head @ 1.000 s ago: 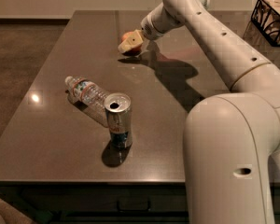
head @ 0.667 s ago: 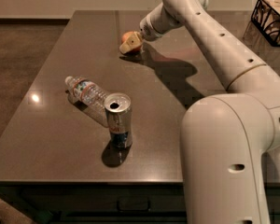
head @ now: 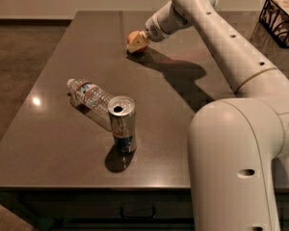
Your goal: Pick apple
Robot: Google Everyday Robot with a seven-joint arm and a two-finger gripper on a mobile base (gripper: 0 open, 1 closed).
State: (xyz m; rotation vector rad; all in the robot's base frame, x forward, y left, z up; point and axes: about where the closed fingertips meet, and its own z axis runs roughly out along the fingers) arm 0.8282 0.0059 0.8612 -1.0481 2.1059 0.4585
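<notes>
The apple (head: 132,35), small and red-orange, is at the far middle of the dark table (head: 62,129). My gripper (head: 138,42) is right at the apple, reaching in from the right at the end of the long white arm (head: 216,28). It covers the apple's middle, so only the apple's upper left and lower right parts show. A dark shadow lies on the table just under and to the right of them.
A clear water bottle (head: 89,96) lies on its side at the near left. An open drink can (head: 122,124) stands upright just in front of it. A black wire basket (head: 279,13) is at the far right. My white base (head: 241,167) fills the near right.
The gripper and the apple sit slightly higher and further right in the view than a second ago. The bottle and can have not moved.
</notes>
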